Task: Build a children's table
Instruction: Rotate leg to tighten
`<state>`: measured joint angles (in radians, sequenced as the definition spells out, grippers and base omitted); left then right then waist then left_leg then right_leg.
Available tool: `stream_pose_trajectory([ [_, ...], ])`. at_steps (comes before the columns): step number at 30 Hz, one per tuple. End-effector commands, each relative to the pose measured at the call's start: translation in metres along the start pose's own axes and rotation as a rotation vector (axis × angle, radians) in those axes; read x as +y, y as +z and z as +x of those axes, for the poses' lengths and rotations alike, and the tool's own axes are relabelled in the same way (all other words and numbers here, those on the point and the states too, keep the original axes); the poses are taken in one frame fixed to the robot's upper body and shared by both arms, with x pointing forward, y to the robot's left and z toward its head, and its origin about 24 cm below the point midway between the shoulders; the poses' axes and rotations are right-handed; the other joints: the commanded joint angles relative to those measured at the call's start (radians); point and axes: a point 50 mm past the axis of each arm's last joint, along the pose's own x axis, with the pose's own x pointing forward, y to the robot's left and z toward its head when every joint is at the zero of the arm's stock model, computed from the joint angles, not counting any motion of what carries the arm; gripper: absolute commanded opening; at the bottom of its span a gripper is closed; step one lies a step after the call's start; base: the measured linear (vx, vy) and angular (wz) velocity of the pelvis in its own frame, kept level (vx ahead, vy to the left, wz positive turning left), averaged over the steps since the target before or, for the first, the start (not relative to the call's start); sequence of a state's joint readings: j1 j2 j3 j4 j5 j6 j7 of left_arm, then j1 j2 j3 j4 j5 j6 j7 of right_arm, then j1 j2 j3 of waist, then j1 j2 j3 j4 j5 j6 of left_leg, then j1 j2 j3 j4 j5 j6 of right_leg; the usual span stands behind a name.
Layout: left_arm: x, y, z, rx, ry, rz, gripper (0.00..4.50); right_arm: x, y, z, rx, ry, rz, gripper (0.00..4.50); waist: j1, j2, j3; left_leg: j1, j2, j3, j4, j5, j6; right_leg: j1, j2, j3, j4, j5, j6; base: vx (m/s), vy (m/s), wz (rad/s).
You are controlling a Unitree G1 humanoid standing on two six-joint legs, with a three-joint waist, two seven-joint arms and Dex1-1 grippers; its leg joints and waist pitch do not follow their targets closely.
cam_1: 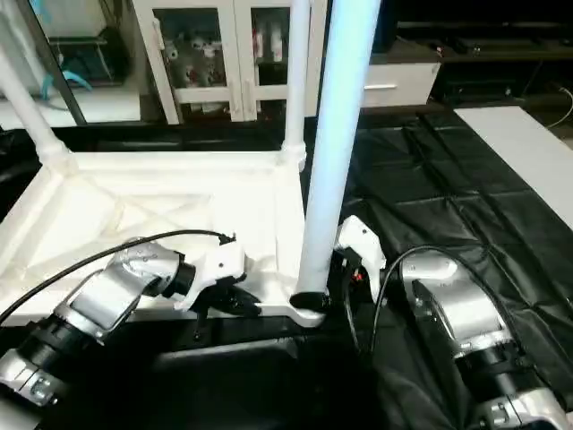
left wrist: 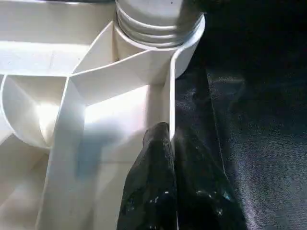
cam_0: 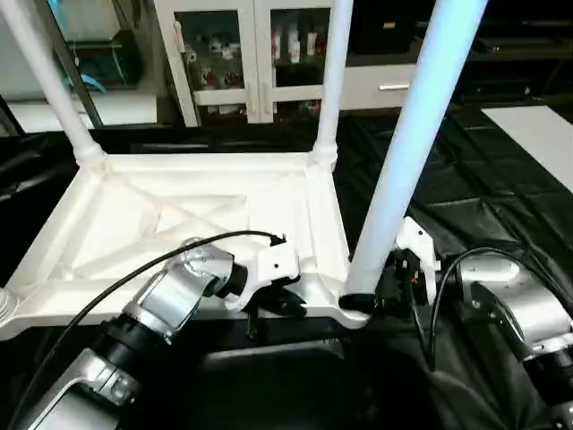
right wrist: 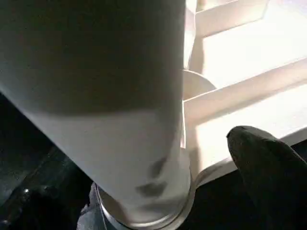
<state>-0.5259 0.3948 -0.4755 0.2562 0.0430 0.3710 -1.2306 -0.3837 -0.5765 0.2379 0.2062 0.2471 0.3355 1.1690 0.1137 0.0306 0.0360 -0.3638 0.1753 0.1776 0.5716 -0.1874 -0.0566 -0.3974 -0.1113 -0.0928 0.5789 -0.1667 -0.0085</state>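
Silver forearms fill the foreground. Left gripper [cam_0: 285, 303]: fingers [left wrist: 158, 191] pressed together, clamped on the near rim of the table top [cam_0: 179, 224], 1 finger inside the rim wall and 1 outside. The top lies underside up on black sheeting [cam_0: 501, 215], X-bracing showing. 4 legs stand in corner sockets: far-left leg [cam_0: 54, 85], far-right leg [cam_0: 333, 81], near-left leg, near-right leg [cam_0: 416, 143], which rises just beside the left gripper's hold. Right gripper [cam_0: 401, 279]: jaws apart, set around the base of the near-right leg, no pinch visible.

Step in hand, as judged: seating the near-right leg, left gripper steadying the top. Next move likely calls for closing on that leg and twisting it home; near-left socket looks filled.
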Motion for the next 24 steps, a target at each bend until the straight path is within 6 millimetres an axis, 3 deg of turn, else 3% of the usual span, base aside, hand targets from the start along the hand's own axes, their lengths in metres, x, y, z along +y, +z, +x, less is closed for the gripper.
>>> stream_pose_trajectory([
  [1,-0.013,-0.02,0.015,0.083,-0.089,-0.06,0.0,0.003,0.003,0.007,0.034,0.038,-0.056,4.42,0.001,-0.013,-0.057,0.005,0.054,-0.014,-0.063,-0.18,0.065,0.052,-0.049,0.047,-0.05,-0.172,-0.228,0.0,0.0,0.0],
  [4,-0.013,-0.019,0.015,0.087,-0.081,-0.063,0.0,0.002,0.0,0.009,0.042,0.042,-0.048,4.42,0.002,-0.014,-0.056,0.005,0.054,-0.014,-0.063,-0.189,0.069,0.052,-0.051,0.047,-0.054,-0.204,-0.225,0.0,0.0,0.0],
  [5,-0.013,-0.018,0.015,0.087,-0.078,-0.064,0.0,0.002,-0.001,0.009,0.044,0.049,-0.045,4.17,0.003,-0.013,-0.056,0.006,0.054,-0.014,-0.064,-0.197,0.067,0.052,-0.051,0.046,-0.056,-0.22,-0.222,0.0,0.0,0.0],
  [8,-0.012,-0.018,0.013,0.086,-0.069,-0.066,0.0,0.003,-0.003,0.011,0.057,0.057,-0.046,4.06,0.001,-0.014,-0.055,0.005,0.054,-0.015,-0.065,-0.205,0.064,0.053,-0.051,0.046,-0.057,-0.233,-0.217,0.0,0.0,0.0],
  [16,-0.009,-0.018,0.011,0.093,-0.058,-0.063,0.0,0.002,-0.006,0.017,0.058,0.064,-0.037,3.27,0.002,-0.012,-0.057,0.005,0.054,-0.015,-0.062,-0.197,0.068,0.053,-0.05,0.045,-0.054,-0.214,-0.223,0.0,0.0,0.0],
  [20,-0.009,-0.019,0.01,0.097,-0.054,-0.065,0.0,0.002,-0.007,0.018,0.06,0.066,-0.032,3.0,-0.003,-0.011,-0.052,0.007,0.052,-0.016,-0.067,-0.246,0.052,0.051,-0.05,0.045,-0.063,-0.29,-0.206,0.0,0.0,0.0],
  [21,-0.009,-0.02,0.01,0.102,-0.053,-0.066,0.0,0.002,-0.009,0.019,0.071,0.067,-0.031,2.91,-0.004,-0.006,-0.049,0.01,0.053,-0.017,-0.069,-0.274,0.044,0.049,-0.05,0.045,-0.068,-0.324,-0.197,0.0,0.0,0.0],
  [23,-0.01,-0.022,0.011,0.105,-0.054,-0.067,0.0,0.002,-0.011,0.02,0.077,0.068,-0.03,2.76,-0.008,-0.016,-0.047,0.013,0.052,-0.018,-0.072,-0.309,0.035,0.049,-0.051,0.045,-0.074,-0.379,-0.179,0.0,0.0,0.0],
  [24,-0.01,-0.022,0.011,0.106,-0.055,-0.068,0.0,0.002,-0.012,0.021,0.075,0.069,-0.025,2.73,-0.007,-0.013,-0.046,0.014,0.052,-0.02,-0.072,-0.314,0.032,0.049,-0.053,0.046,-0.073,-0.389,-0.178,0.0,0.0,0.0],
])
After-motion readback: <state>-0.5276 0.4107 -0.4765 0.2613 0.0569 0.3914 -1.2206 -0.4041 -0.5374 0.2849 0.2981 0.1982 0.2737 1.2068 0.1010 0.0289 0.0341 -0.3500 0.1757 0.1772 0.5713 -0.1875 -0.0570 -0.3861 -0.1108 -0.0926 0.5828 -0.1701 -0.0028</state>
